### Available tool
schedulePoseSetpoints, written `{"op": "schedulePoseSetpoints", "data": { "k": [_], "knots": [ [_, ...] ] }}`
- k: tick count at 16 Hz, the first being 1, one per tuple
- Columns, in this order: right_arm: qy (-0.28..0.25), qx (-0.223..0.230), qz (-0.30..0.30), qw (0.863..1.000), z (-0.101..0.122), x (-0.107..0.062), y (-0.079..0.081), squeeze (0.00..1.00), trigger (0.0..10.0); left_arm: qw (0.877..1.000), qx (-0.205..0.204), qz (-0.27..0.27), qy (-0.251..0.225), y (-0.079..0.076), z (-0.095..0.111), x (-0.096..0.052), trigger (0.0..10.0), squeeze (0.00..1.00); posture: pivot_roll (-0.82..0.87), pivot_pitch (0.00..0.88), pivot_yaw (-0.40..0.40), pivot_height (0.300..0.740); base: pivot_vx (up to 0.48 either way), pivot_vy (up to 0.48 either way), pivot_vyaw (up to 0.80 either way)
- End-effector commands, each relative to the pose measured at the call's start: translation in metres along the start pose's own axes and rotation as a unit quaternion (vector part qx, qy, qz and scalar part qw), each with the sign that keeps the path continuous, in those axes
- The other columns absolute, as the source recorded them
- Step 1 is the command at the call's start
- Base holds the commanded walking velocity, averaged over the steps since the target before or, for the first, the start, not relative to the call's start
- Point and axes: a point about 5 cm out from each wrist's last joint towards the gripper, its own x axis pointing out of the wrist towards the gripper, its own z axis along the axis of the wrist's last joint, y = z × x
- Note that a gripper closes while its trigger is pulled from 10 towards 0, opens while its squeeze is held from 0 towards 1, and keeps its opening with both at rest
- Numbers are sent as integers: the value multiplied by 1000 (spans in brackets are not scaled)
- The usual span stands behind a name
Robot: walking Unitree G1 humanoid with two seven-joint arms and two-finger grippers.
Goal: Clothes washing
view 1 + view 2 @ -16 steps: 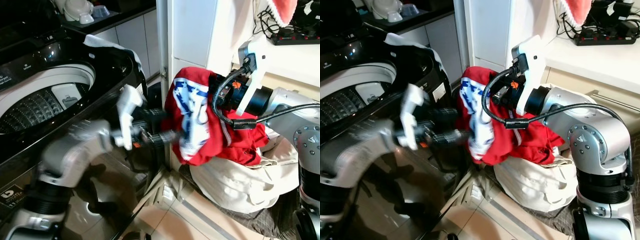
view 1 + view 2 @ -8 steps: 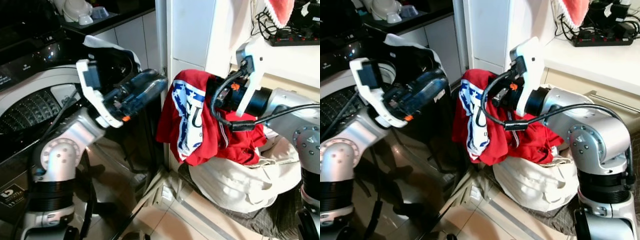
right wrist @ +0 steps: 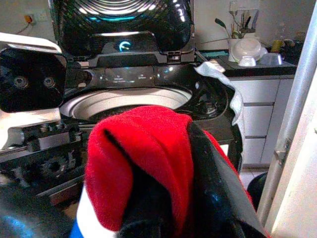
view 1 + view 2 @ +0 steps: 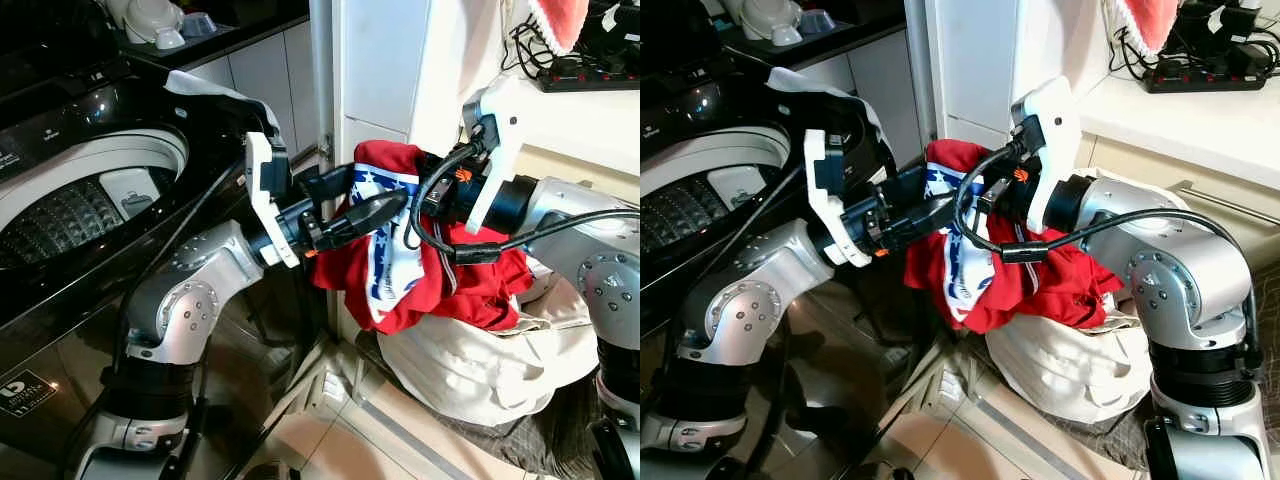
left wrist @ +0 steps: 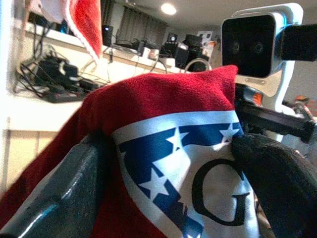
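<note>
A top-loading washing machine (image 4: 90, 200) stands at far left, its lid up and the perforated steel drum (image 4: 60, 215) open to view; a pale cloth (image 4: 215, 92) lies draped over the glossy black rim at the machine's back corner. Bowls and cups (image 4: 160, 20) sit on the dark counter behind it. The robot's left arm reaches across the front of the washer, and the left gripper (image 4: 385, 205) has its two black fingers parted around the upper edge of a red garment (image 4: 470, 290); in the left wrist view one finger (image 5: 64, 193) lies on each side of the garment's white panel (image 5: 198, 173) with blue stars and black lettering, touching the cloth. The garment hangs in the gap between the washer and a white cabinet (image 4: 385, 70), well clear of the drum, its lower folds trailing onto a cream laundry bag (image 4: 480, 365) slumped on the tiled floor (image 4: 330, 440). The right gripper (image 3: 163, 198) is closed on a bunched fold of the same red cloth, seen in the right wrist view with the washer beyond. At far right, a power strip (image 4: 590, 75) with tangled cables rests on a white countertop (image 4: 1200, 115), and a pink-red towel (image 4: 560, 20) hangs above.
</note>
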Motion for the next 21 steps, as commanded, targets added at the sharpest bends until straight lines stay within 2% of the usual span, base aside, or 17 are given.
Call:
{"op": "schedulePoseSetpoints", "data": {
  "k": [1,2,5,7,8,9,21],
  "knots": [
    [6,-5,7,1000,-2,5,3,0,0,999,-11,-38,-5,-11,1,7,10000,1000,-8,0,97,740,0,0,0],
    [10,-7,4,1000,-3,5,3,0,0,999,0,-39,4,-12,-3,8,10000,0,-7,0,97,740,0,0,0],
    [14,-9,0,1000,-4,6,2,0,0,998,19,-41,46,-14,-15,7,10000,0,-5,0,94,740,0,0,0],
    [11,-11,-1,1000,-2,6,1,0,0,995,42,-23,88,-10,-27,4,10000,0,-5,0,93,740,0,0,0],
    [10,-11,-1,1000,-2,6,1,0,0,995,46,-18,90,-9,-28,4,7333,0,-5,0,93,740,0,0,0],
    [9,-12,0,1000,-1,6,1,0,0,995,52,-6,88,-5,-29,4,0,0,-5,0,93,740,0,0,0],
    [5,-11,4,1000,-1,8,3,0,0,996,62,11,64,1,-26,5,0,0,-7,0,95,740,0,0,0]
  ]
}}
